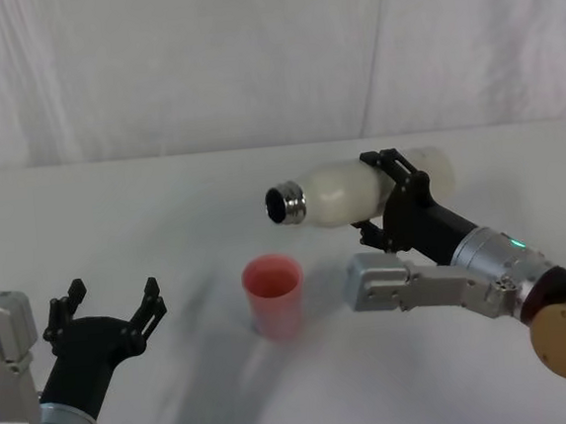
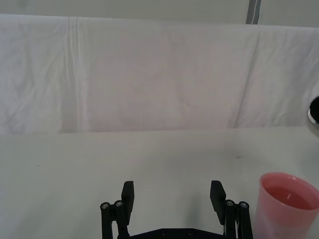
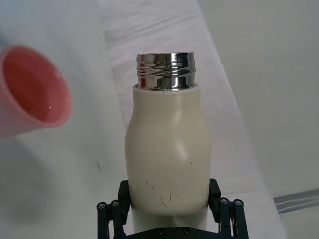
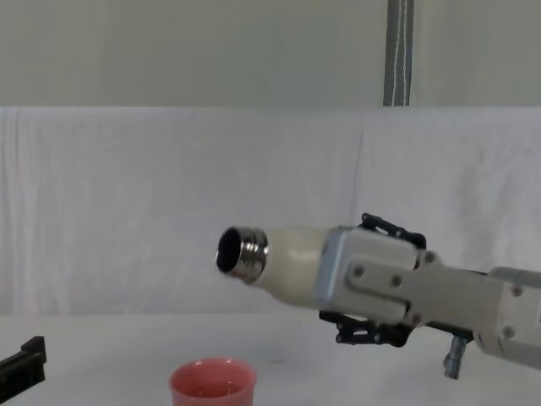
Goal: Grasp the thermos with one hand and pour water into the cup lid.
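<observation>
The cream-white thermos (image 1: pixel 346 193) lies nearly level in the air with its steel neck (image 1: pixel 286 204) pointing left, above and a little right of the pink cup lid (image 1: pixel 273 294). My right gripper (image 1: pixel 393 198) is shut on the thermos body. In the right wrist view the thermos (image 3: pixel 167 149) sits between the black fingers (image 3: pixel 113 213), with the cup lid (image 3: pixel 31 89) off to one side. From the chest view the thermos mouth (image 4: pixel 241 251) hangs above the cup lid (image 4: pixel 212 383). My left gripper (image 1: pixel 107 302) rests open at the near left, left of the cup lid (image 2: pixel 286 204).
A white cloth hangs as a backdrop behind the table. Liquid shows inside the cup lid in the left wrist view. A grey pole (image 4: pixel 397 52) stands behind the backdrop.
</observation>
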